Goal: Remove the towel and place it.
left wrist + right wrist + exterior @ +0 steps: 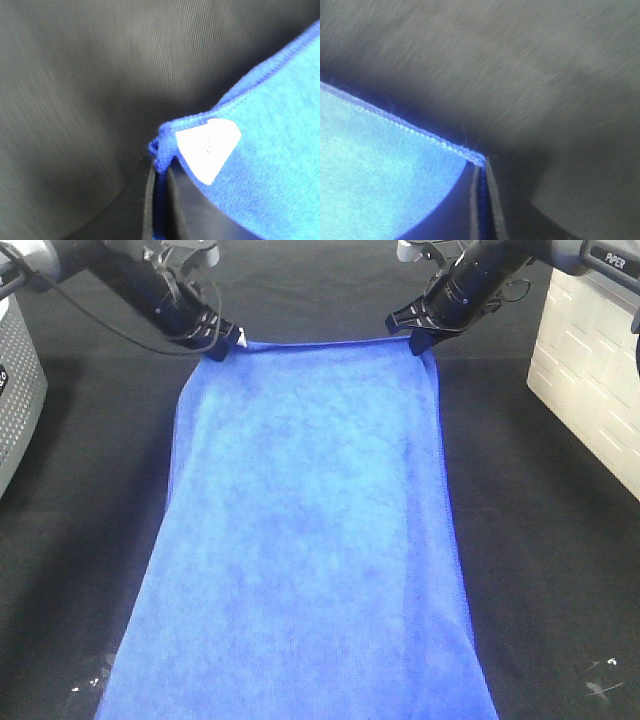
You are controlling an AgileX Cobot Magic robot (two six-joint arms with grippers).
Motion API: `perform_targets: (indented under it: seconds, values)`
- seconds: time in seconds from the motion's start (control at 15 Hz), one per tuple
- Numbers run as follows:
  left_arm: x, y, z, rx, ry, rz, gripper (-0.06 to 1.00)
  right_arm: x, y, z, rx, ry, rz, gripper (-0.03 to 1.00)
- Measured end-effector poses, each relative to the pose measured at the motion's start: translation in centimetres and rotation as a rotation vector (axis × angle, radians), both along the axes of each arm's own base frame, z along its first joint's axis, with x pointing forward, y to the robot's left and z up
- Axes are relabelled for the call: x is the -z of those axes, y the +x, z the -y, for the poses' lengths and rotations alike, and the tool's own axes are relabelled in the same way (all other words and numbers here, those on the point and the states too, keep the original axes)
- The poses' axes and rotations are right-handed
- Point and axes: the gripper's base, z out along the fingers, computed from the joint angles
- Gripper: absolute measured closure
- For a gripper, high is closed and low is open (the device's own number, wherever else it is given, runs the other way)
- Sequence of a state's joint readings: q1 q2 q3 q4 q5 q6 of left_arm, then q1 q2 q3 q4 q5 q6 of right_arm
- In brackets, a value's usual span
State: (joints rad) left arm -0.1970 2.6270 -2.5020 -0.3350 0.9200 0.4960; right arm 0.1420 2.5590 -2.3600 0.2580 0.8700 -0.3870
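The towel (305, 540), a royal-blue microfibre cloth, lies spread lengthwise over the black table covering (540, 570), its near end running out of the overhead view. Its two far corners are each pinched by a gripper, and the far edge sags slightly between them. A small white tag (207, 149) sits at the corner held on the left.

Step in hand, as judged: both far corners secured, the cloth being pulled straight at its resting place. To do this well, the arms should move together at matched height and pace, keeping the far edge taut. Uneven travel would likely twist the cloth or pull a corner free.

Left gripper (222, 344): jaws closed tight on the tagged corner, with the stitched hem bunched between them. Right gripper (418, 338): jaws closed tight on the opposite corner, only a thin edge of cloth between them.

Surroundings: a grey perforated case (15, 390) at the left margin, a white quilted box (590, 370) at the right, both well apart from the towel.
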Motion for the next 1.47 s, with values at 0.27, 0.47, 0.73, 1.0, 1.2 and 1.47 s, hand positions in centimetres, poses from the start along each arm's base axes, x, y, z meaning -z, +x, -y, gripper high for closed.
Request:
perform_targets:
  seconds: [0.27,0.47,0.73,1.0,1.2,1.47]
  values:
    - [-0.6,0.2,2.4,0.040,0.108,0.143,0.91,-0.2,0.5,0.5,0.010,-0.047,0.066,0.96]
    - [-0.7,0.7,2.7,0.007,0.126,0.220,0.91,-0.6,1.1,0.9,0.029,-0.052,0.138,0.96]
    - [-0.1,1.4,2.7,-0.029,0.111,0.289,0.91,-1.0,1.5,0.9,0.041,-0.047,0.194,0.96]
    - [2.1,2.1,2.8,-0.044,0.104,0.334,0.91,0.8,2.1,0.9,0.051,-0.048,0.221,0.96]
    - [3.8,2.5,2.8,-0.054,0.098,0.360,0.91,2.9,2.5,1.0,0.051,-0.058,0.231,0.96]
    - [6.0,2.9,2.8,-0.061,0.100,0.378,0.91,4.1,2.9,1.0,0.063,-0.055,0.263,0.96]
